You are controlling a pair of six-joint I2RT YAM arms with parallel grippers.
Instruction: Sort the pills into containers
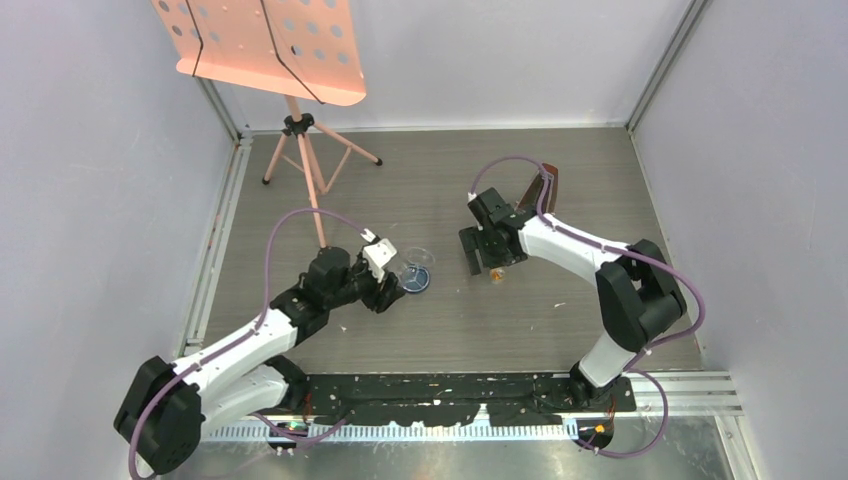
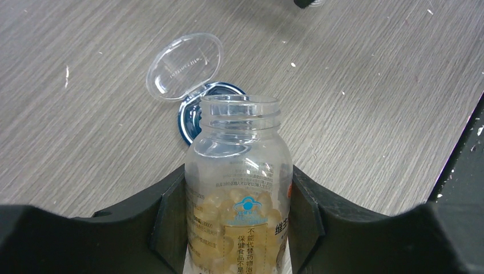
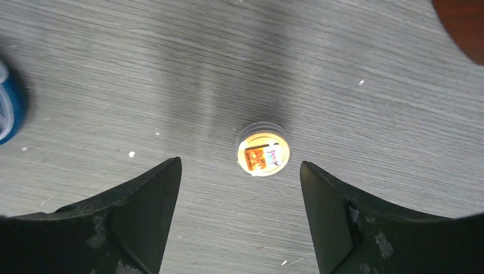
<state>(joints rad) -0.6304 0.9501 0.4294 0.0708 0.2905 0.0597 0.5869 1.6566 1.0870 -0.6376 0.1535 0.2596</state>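
Left wrist: the left gripper clenches a clear plastic bottle in its black fingers. The bottle is uncapped, its long axis stands upright across the fingers, and its mouth points up, near a shallow round dark-blue dish on the grey wood-grain table. Tiny yellowish-tan pills heap at the bottle's gripped end. A clear oval lid lies at the dish's far edge.

Right wrist: the right gripper hangs spread wide over a small amber bottle with an orange-and-white top, upright, top facing the lens.

Top view: that bottle stands right of the dish, apart.
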